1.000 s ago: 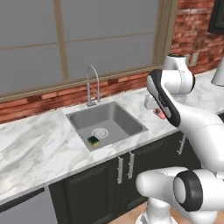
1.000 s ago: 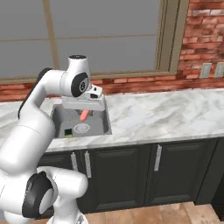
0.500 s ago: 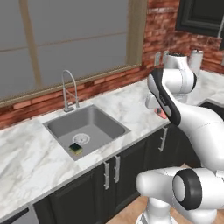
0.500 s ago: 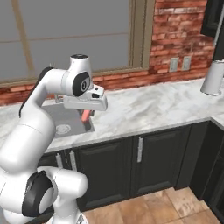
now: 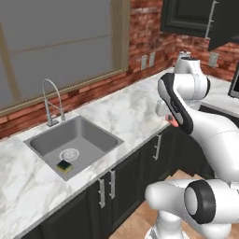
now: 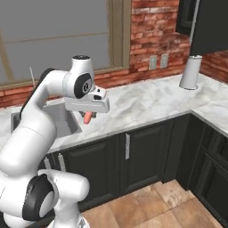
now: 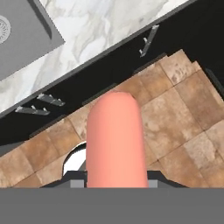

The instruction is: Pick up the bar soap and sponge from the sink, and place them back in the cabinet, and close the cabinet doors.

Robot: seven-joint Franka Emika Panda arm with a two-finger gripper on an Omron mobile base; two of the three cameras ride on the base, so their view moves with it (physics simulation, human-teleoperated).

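Note:
The salmon-pink bar soap (image 6: 88, 117) hangs above the counter's front edge with my gripper (image 6: 88, 115) shut on it. In the left base view the bar soap (image 5: 172, 123) peeks out below the gripper (image 5: 171, 119), right of the sink (image 5: 88, 135). In the hand view the bar soap (image 7: 114, 140) stands between the jaws, over the floor in front of the lower cabinets. The yellow and green sponge (image 5: 64, 165) lies in the sink's near corner beside the drain. The dark upper cabinet (image 5: 186, 16) hangs at the top right, its door (image 5: 225, 23) swung open.
A chrome faucet (image 5: 50, 100) stands behind the sink. A grey cylinder (image 6: 190, 72) stands on the marble counter (image 6: 147, 100) under the cabinet door (image 6: 209, 26). Dark lower cabinets (image 6: 142, 156) line the counter front, and the counter turns a corner at the right.
The whole picture has shifted: the base has turned to the right, so the sink slid left and the upper cabinet came into view. The gripper still holds the bar soap.

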